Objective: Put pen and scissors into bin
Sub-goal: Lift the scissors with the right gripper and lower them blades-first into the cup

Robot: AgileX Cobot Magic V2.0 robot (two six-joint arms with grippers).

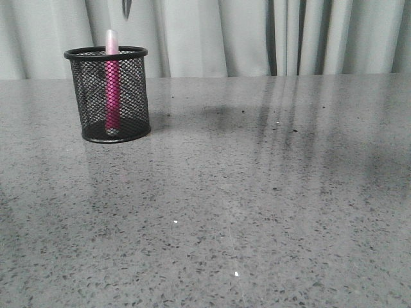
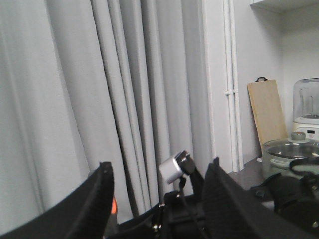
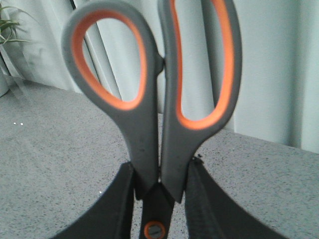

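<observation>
Bin (image 1: 109, 96): we see it upright on the surface (image 1: 257, 205), far left in the front view, close to the curtain (image 1: 257, 38). Black mesh, solid rim and base.

Pen (image 1: 112, 90): we find it inside the bin, standing near upright. Pink barrel shows through the mesh; the pale cap pokes just above the rim.

Scissors (image 3: 154, 99): we see them clearly only in the right wrist view, held handles away from the hand. Grey loops with orange lining; the two loops lie close together. The orange pivot ring sits low between the fingers. Blades are out of sight there. In the front view a thin dark tip (image 1: 126, 8) hangs at the top edge above the bin; we cannot say for certain what it is.

Right hand (image 3: 155, 199): narrow, clamped on the scissors at the neck, just above the pivot. One black finger (image 3: 117, 209) presses each side of the handles. The hand is up off the surface, with speckled grey stone behind it.

Left hand (image 2: 157, 199): fingers (image 2: 97, 199) set wide apart, nothing between them. It points at the curtain, well up from the surface. We note a small silver cylinder (image 2: 174, 167) on a dark mount between the fingers.

Background, left wrist view: wooden board (image 2: 269, 117) leaning on the wall, a lidded pot (image 2: 291, 152), a white appliance (image 2: 309, 112).

Background, right wrist view: a plant (image 3: 7, 30) at the far edge.
</observation>
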